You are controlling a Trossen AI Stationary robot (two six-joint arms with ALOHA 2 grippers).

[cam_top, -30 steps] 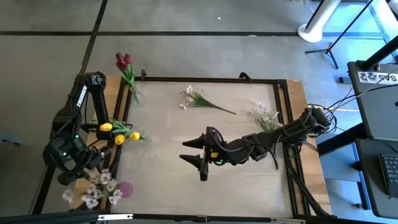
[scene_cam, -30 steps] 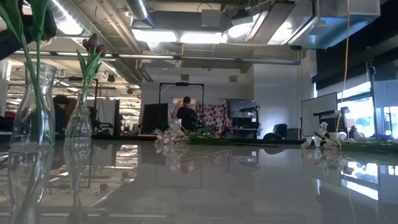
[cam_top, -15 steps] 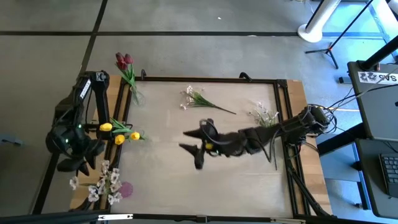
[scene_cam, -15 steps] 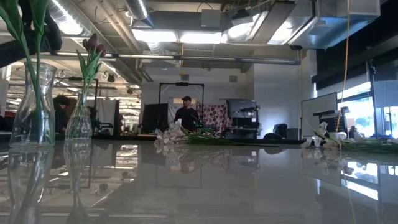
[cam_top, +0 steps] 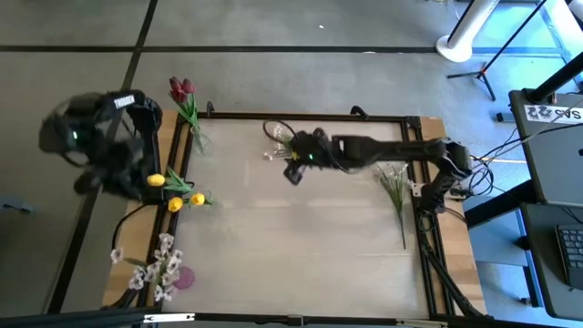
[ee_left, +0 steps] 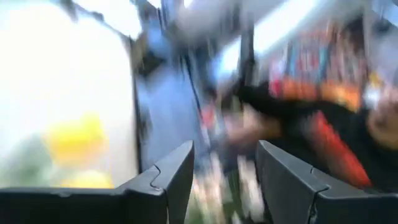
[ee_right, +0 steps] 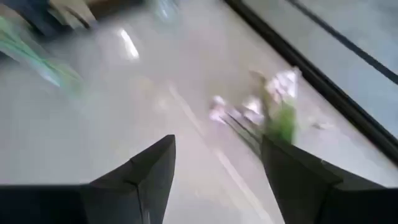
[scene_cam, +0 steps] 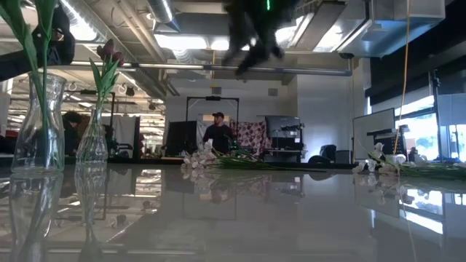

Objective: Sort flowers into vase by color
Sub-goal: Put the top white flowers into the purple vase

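Observation:
Dark red tulips (cam_top: 182, 89) stand in a glass vase (scene_cam: 93, 145) at the far left. Yellow tulips (cam_top: 173, 191) stand in another vase (scene_cam: 36, 124) nearer, and white blossoms (cam_top: 155, 269) stand at the near left corner. One white spray (cam_top: 281, 139) lies flat on the table near the far edge. A second spray (cam_top: 393, 182) lies at the right. My right gripper (ee_right: 217, 180) hovers open just short of the far spray (ee_right: 261, 109). My left gripper (ee_left: 222, 180) is open and empty, raised beyond the table's left edge.
A black frame (cam_top: 310, 117) runs round the table top. The middle and near part of the table (cam_top: 291, 246) is bare. Cables and a stand (cam_top: 437, 196) sit at the right edge. A person (scene_cam: 217, 131) stands in the room far behind the table.
My right gripper has swung from the table's middle toward the far edge, ending over the far white spray and tipping further down. My left gripper has risen from the white blossoms at the near left and drawn back toward the far edge, rolling as it went.

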